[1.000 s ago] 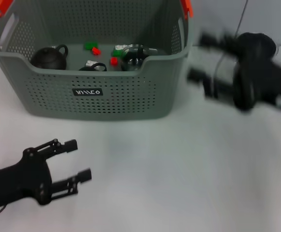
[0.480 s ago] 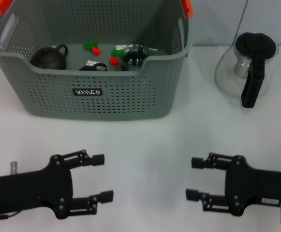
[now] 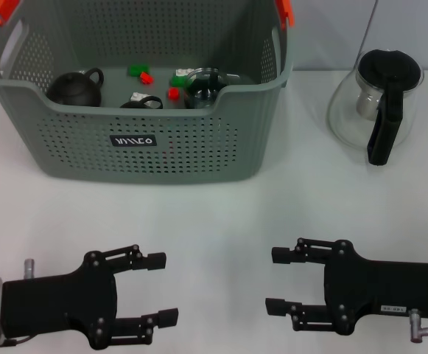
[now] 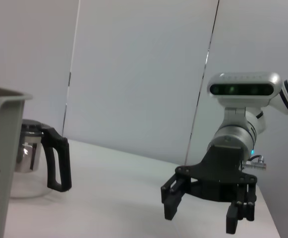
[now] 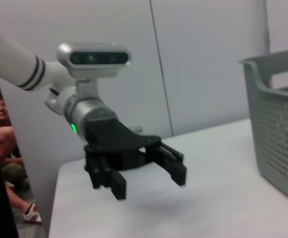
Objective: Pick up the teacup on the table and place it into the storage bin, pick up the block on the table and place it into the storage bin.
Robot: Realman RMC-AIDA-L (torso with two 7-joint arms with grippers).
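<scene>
Black left end effector [image 3: 157, 289] and right end effector [image 3: 278, 280] both sit wide open and empty near the counter's [image 3: 221, 214] front edge. Grey storage bin [image 3: 147, 147] is at the back-left, teacup [image 3: 141, 102] and blocks [image 3: 174, 93] inside; glass pot [image 3: 376, 107] back-right.

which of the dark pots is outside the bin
The glass pot with the black lid and handle, standing on the table right of the bin. The black teapot lies inside the bin.
</scene>
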